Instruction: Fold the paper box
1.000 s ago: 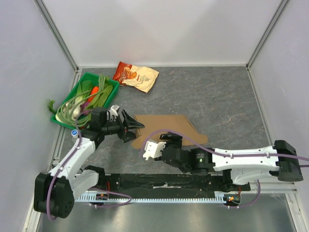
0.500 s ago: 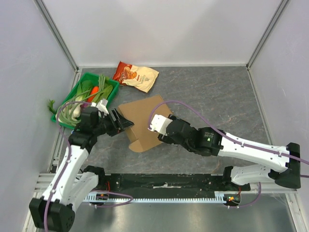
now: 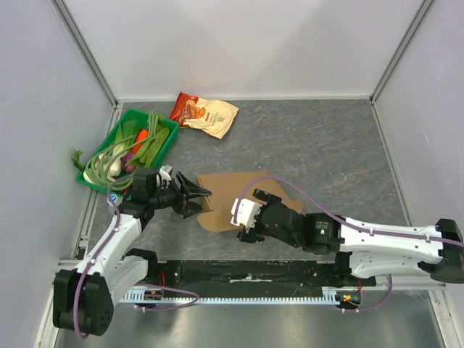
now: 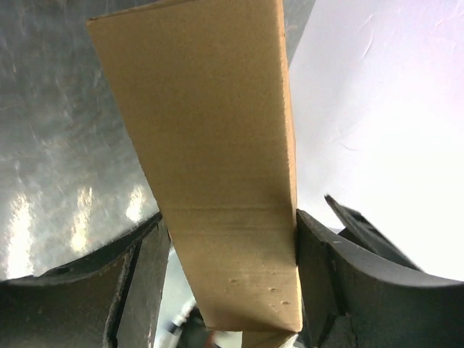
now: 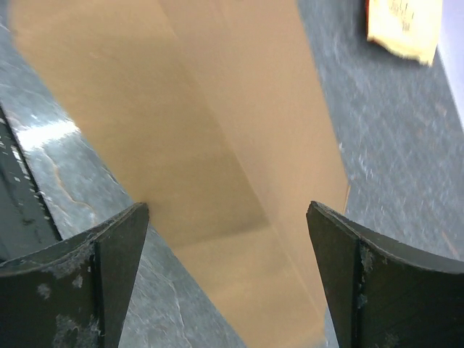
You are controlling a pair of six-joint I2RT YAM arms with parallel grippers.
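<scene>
Grey stone-look worktop (image 3: 326,145), pale walls on 3 sides. Nearest us, the right end effector (image 3: 248,232) sits at the 6 o'clock edge of the paper box (image 3: 232,190), fingers spread wide w/ cardboard under the gap, nothing gripped. The box is plain brown and lies approx mid-worktop. At its 9 o'clock edge the left end effector (image 3: 199,196) has a flap between its fingers. The flap touches both fingers and it's pinched between them. Farther out: green tray (image 3: 170,138) of veg at 10 o'clock, snack bag (image 3: 205,114) at 11 o'clock near the back wall.
</scene>
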